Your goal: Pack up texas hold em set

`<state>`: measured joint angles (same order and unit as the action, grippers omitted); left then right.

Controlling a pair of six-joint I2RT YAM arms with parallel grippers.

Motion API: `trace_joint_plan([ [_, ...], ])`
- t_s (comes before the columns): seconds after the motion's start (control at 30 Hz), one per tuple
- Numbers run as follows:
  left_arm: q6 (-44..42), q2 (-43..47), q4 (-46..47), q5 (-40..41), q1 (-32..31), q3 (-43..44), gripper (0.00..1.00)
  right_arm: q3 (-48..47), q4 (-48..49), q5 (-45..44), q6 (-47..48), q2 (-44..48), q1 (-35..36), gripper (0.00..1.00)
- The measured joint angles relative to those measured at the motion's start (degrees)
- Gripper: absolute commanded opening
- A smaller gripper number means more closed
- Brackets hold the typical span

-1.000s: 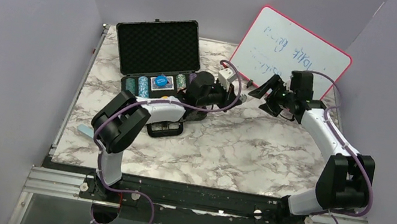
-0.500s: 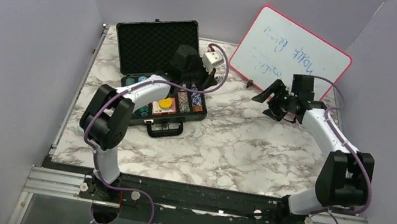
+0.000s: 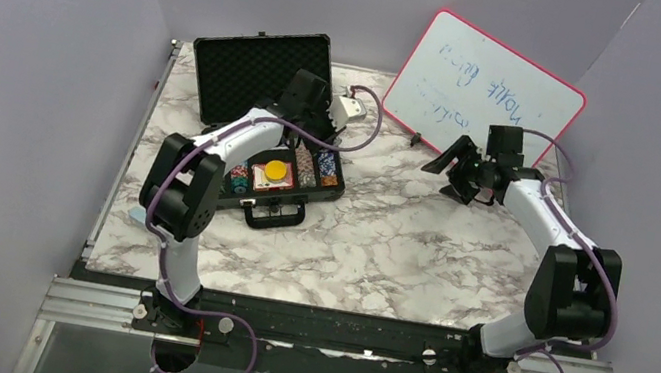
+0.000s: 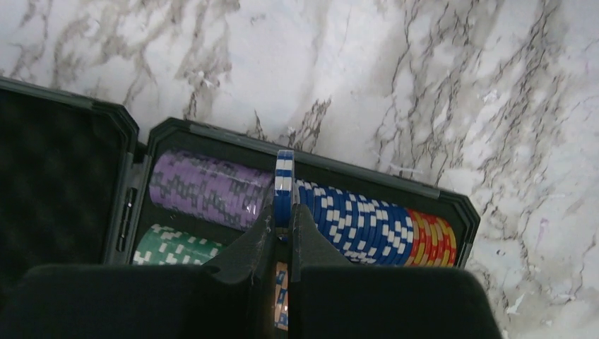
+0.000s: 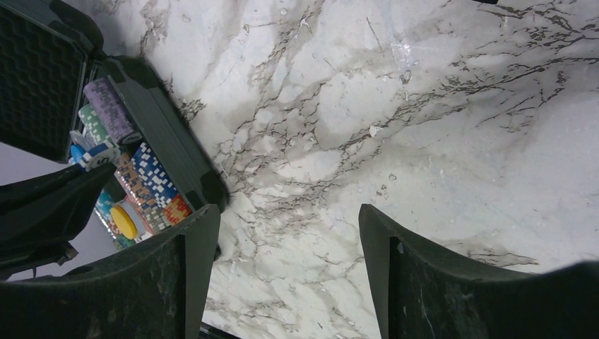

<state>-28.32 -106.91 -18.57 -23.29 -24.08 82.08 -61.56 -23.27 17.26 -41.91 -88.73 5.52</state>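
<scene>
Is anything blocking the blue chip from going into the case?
Nothing visible. The left tool holds the chip on edge over the case, above where the purple row meets the blue row.

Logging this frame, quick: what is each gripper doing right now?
Left gripper: jaws closed on a blue-and-white striped round poker chip.
Right gripper: jaws open, holding nothing.

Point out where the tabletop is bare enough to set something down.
The widest bare marble is the front strip of the table, between the case handle and the near edge. Another patch lies mid-table, between the case and the right hand. Crowded: the back left, where the left hand holds a blue chip over the case, and beneath the whiteboard.
</scene>
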Motion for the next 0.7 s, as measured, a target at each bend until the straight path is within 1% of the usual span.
trace_joint_plan([
  [0.17,-3.7,-1.2,-4.7,2.6,0.0,0.1,0.00,0.0,0.0,0.0,0.0,-0.7,0.0,0.74],
  [0.2,-4.1,-1.4,-5.0,3.2,0.0,0.2,0.02,0.0,0.0,0.0,0.0,-0.8,0.0,0.74],
  [0.3,-5.2,-2.0,-5.6,4.7,0.1,0.8,0.10,0.0,0.0,0.0,0.0,-1.1,0.0,0.74],
  [0.37,-5.7,-2.1,-5.7,5.9,0.1,0.9,0.18,0.0,-0.1,0.0,0.0,-1.1,0.0,0.74],
  [0.43,-6.2,-2.2,-6.1,6.8,0.1,0.9,0.28,0.0,-0.1,0.0,0.0,-1.1,0.0,0.74],
  [0.53,-6.4,-2.2,-6.5,7.5,0.1,1.2,0.40,0.0,-0.1,0.0,0.0,-1.1,-0.1,0.74],
  [0.6,-6.4,-2.2,-6.7,7.7,0.1,1.7,0.44,0.0,-0.1,0.0,0.0,-1.2,-0.3,0.74],
  [0.67,-6.4,-2.2,-6.6,7.7,0.1,2.1,0.44,0.0,-0.1,0.0,0.0,-1.3,-0.4,0.73],
  [0.7,-6.4,-2.2,-6.6,7.7,0.1,2.2,0.43,0.0,-0.1,0.1,0.0,-1.4,-0.4,0.73],
])
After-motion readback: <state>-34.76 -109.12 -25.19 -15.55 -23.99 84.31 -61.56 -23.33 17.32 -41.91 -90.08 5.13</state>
